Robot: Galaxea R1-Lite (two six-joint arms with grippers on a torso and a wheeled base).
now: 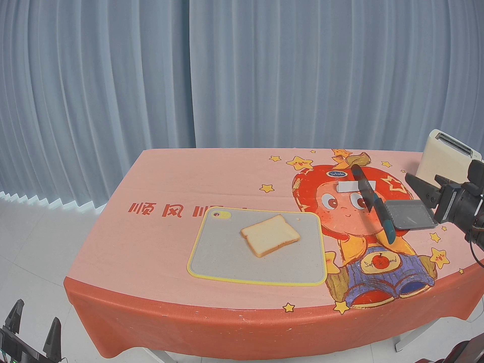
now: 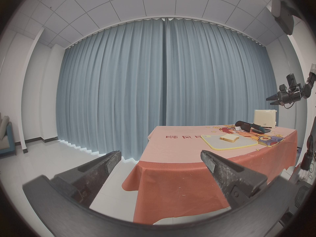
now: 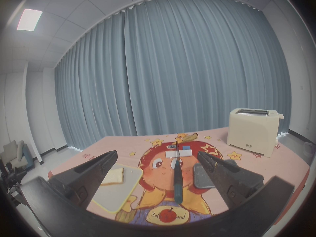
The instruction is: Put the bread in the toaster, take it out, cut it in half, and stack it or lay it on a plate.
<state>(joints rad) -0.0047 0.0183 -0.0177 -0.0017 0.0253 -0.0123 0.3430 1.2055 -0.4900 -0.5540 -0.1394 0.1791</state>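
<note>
A slice of white bread (image 1: 270,235) with a tan crust lies flat near the middle of a grey, yellow-rimmed cutting board (image 1: 227,263), which sits by the table's (image 1: 161,243) front edge. Toward the right edge, a knife (image 1: 375,210) with a dark blade and teal handle points its handle frontward, just beside a flat grey square plate (image 1: 411,214). A cream toaster (image 1: 446,160) stands upright at the far right corner.
</note>
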